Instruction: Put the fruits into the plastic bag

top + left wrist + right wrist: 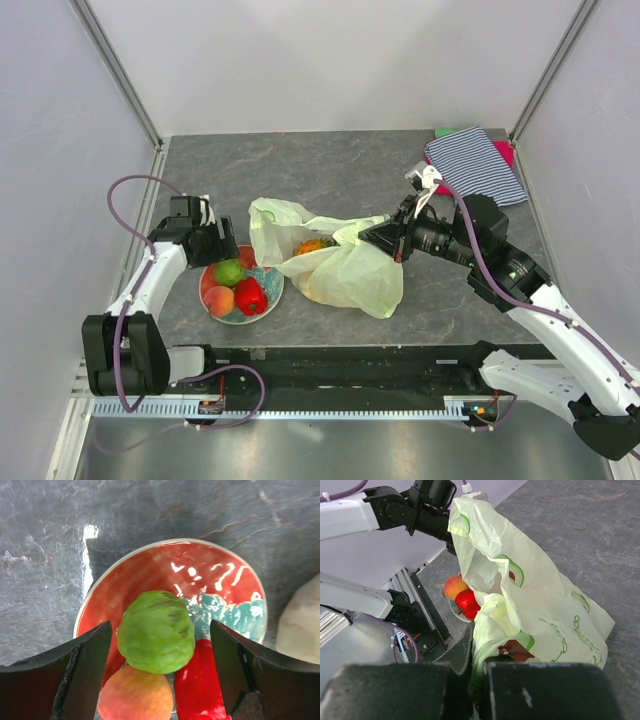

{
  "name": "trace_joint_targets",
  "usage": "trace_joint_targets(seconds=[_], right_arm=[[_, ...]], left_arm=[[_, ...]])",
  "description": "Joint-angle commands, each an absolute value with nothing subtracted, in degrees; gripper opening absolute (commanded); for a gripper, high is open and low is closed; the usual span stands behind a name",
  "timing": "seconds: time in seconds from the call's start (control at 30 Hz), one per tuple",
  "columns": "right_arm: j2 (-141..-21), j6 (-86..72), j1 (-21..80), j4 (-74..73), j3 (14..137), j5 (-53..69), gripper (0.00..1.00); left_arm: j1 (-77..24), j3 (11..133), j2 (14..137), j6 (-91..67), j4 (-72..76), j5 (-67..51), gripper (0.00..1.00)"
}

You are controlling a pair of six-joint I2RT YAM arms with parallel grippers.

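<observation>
The pale green plastic bag (340, 262) lies mid-table, its mouth facing left, with an orange fruit (312, 245) showing inside. My right gripper (385, 238) is shut on the bag's upper edge (492, 645) and holds it up. A red floral plate (212, 300) left of the bag holds a green apple (229, 271), a peach (219, 300) and a red pepper-like piece (250, 296). My left gripper (160, 652) is open just above the plate (150, 575), its fingers on either side of the green apple (156, 631), with the peach (135, 695) and red piece (197, 680) below.
A striped blue-white cloth (475, 165) lies at the far right corner over pink and green items. White walls enclose the table on three sides. A black rail (340, 362) runs along the near edge.
</observation>
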State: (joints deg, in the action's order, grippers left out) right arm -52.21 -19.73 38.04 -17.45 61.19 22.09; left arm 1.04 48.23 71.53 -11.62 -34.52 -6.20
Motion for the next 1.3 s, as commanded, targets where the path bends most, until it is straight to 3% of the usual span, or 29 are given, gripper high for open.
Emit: trace_joint_targets(seconds=[0.0, 0.4, 0.5, 0.73, 1.07, 1.27], right_arm=[[-51.0, -19.2, 38.1, -15.6, 60.8, 21.4, 0.00], [-51.7, -19.0, 38.1, -15.4, 60.6, 21.4, 0.00], [-51.7, -19.0, 38.0, -15.4, 60.5, 21.4, 0.00], [-51.8, -19.0, 38.1, -15.4, 60.5, 21.4, 0.00], [-51.7, -19.2, 38.1, -15.3, 60.4, 21.4, 0.00], [-51.9, -19.0, 38.0, -15.5, 60.6, 21.1, 0.00]], left_arm=[[1.0, 50.4, 73.4, -11.2, -36.1, -4.0, 0.85], [0.7, 50.8, 77.9, -11.9, -37.3, -6.6, 0.83], [0.7, 51.1, 78.6, -11.8, -37.6, -7.0, 0.76], [0.7, 51.2, 78.5, -11.6, -37.7, -7.6, 0.48], [-1.0, 51.4, 75.9, -10.8, -37.7, -6.5, 0.46], [-1.1, 52.0, 60.7, -12.4, -28.8, -10.1, 0.44]])
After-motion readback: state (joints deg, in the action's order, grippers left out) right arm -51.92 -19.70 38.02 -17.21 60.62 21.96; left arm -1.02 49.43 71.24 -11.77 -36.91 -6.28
